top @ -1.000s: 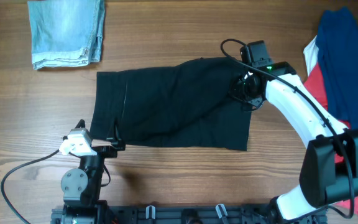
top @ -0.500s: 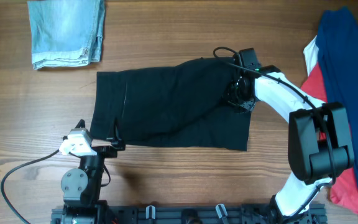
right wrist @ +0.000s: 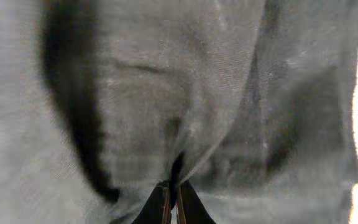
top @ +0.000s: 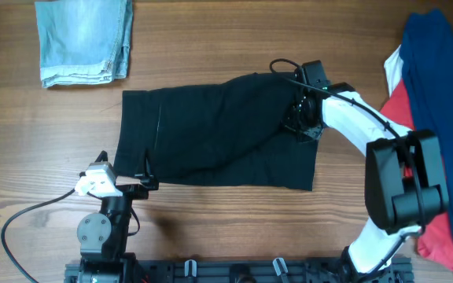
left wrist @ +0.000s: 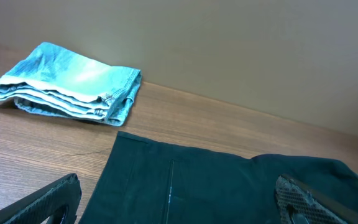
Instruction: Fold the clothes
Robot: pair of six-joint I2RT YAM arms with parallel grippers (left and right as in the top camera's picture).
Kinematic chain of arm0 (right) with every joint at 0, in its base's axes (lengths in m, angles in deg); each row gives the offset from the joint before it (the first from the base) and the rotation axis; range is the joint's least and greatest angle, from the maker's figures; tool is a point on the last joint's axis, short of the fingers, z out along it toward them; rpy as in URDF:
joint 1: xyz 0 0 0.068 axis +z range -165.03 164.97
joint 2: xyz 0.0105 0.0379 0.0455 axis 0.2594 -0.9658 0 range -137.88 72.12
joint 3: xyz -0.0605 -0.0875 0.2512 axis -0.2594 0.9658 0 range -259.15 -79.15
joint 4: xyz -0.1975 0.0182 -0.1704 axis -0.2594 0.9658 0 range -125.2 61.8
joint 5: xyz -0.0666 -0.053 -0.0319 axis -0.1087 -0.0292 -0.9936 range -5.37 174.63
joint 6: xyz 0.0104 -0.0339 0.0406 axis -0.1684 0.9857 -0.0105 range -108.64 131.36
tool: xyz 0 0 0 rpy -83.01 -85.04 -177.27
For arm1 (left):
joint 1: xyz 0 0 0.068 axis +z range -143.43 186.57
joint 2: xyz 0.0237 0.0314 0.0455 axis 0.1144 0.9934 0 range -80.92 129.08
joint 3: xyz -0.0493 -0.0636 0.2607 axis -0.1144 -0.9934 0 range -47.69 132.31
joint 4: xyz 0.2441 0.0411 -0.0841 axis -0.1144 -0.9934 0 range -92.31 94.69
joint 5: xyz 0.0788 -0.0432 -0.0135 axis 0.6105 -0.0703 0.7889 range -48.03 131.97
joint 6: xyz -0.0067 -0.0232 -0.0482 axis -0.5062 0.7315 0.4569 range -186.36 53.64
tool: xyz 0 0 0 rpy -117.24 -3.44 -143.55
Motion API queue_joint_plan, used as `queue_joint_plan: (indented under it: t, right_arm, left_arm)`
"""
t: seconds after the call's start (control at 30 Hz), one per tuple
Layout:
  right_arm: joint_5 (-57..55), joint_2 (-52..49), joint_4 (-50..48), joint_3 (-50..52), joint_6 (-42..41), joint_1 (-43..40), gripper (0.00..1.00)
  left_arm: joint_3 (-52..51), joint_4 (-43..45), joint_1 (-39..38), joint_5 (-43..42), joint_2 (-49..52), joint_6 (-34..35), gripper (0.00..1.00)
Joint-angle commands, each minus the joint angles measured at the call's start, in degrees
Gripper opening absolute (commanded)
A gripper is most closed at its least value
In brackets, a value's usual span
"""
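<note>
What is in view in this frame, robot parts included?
shorts: one, black, spread flat mid-table
denim: one, light blue, folded, far left corner
blue garment: one, dark blue, right edge, top of a pile
red garment: one, red, right edge, under the blue
white garment: one, white, sliver beside the blue
table: one, brown wood, under everything
left end effector: one, black, open, beside the shorts' near left corner
right end effector: one, black, shut on a fold of the shorts, right side

Matt black cloth shorts (top: 211, 134) on grained wood table (top: 211, 228).
</note>
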Motion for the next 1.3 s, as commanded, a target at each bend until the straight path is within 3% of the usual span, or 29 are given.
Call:
queue_joint_plan:
  t: [0.0, 0.2, 0.23, 0.33, 0.47, 0.53, 1.03, 1.07, 1.13, 1.27]
  right_arm:
    - [-1.7, 8.1, 0.8, -1.1, 0.0, -0.1, 0.04]
    - [-1.7, 11.4, 5.4, -1.1, 1.5, -0.1, 0.04]
    - [-1.7, 11.3, 5.6, -0.7, 1.5, -0.1, 0.08]
    - [-6.4, 9.4, 3.6, 0.5, 1.3, -0.1, 0.38]
    - [-7.5, 4.7, -1.3, 0.5, 3.0, -0.3, 0.40]
    - [-7.5, 2.9, -2.6, 0.5, 3.0, -1.2, 0.36]
    - [0.1, -3.1, -4.3, 0.5, 3.3, -3.1, 0.32]
    - [0.2, -3.1, -4.5, 0.5, 3.1, -3.1, 0.26]
    - [0.1, -3.1, -4.5, 0.5, 3.2, -3.1, 0.06]
    - [0.1, -3.0, -5.1, 0.4, 2.9, -3.1, 0.04]
  left_arm:
    - [-0.2, 0.0, 0.3, 0.5, -0.3, -0.9, 1.00]
    - [-0.2, 0.0, 0.3, 0.5, -0.3, -0.9, 1.00]
    - [-0.2, 0.0, 0.3, 0.5, -0.3, -0.9, 1.00]
    - [-0.2, 0.0, 0.3, 0.5, -0.3, -0.9, 1.00]
    - [-0.2, 0.0, 0.3, 0.5, -0.3, -0.9, 1.00]
    - [-0.2, 0.0, 0.3, 0.5, -0.3, -0.9, 1.00]
    - [-0.2, 0.0, 0.3, 0.5, -0.3, -0.9, 1.00]
    - [-0.2, 0.0, 0.3, 0.5, -0.3, -0.9, 1.00]
    - [-0.2, 0.0, 0.3, 0.5, -0.3, -0.9, 1.00]
    - [-0.2, 0.0, 0.3, 0.5, -0.3, -0.9, 1.00]
